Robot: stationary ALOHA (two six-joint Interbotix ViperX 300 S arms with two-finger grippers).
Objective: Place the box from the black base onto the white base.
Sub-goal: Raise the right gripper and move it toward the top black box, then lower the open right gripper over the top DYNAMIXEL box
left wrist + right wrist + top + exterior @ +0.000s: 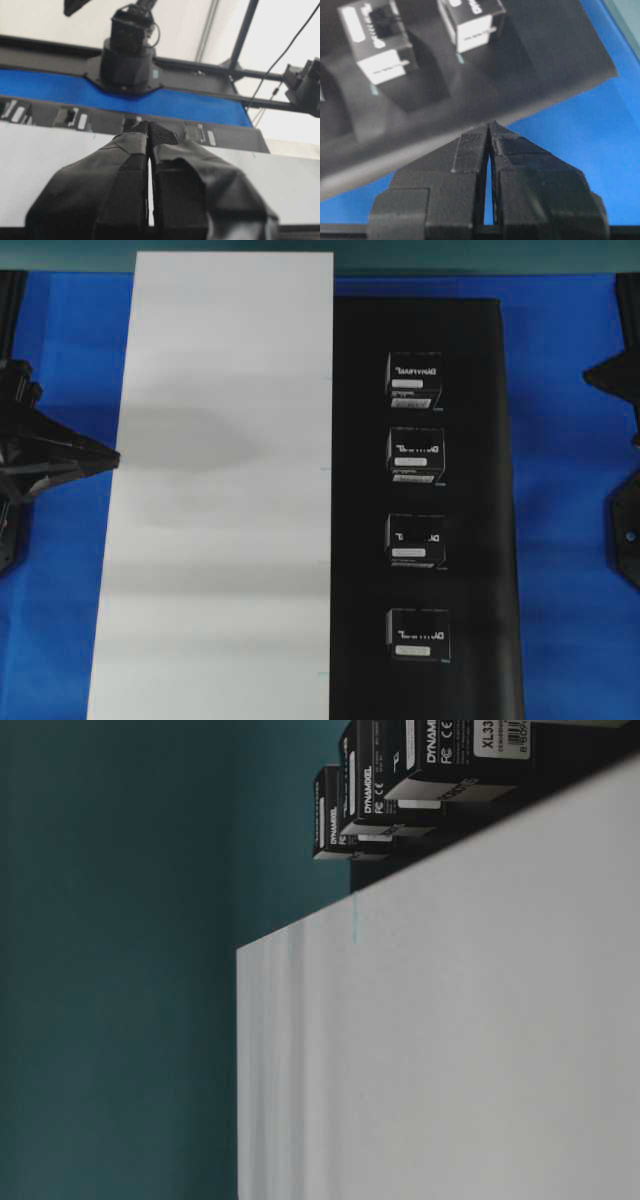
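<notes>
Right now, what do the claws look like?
Both are black. The left claw has fingers wrapped in matte black tape, wrinkled, with textured tips. The right claw has ribbed, angular black fingers narrowing to a point. No markings or cables show on either.

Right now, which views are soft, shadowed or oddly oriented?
Overhead: a broad grey shadow on the white base; box lettering reads mirrored. Table-level: turned sideways. Right wrist: boxes blurred, right gripper sharper. Left wrist: bright background behind the left gripper.

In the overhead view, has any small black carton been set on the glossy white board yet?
No: the glossy white board lies bare, and all four small black cartons sit in a row on the matte black board.
</notes>
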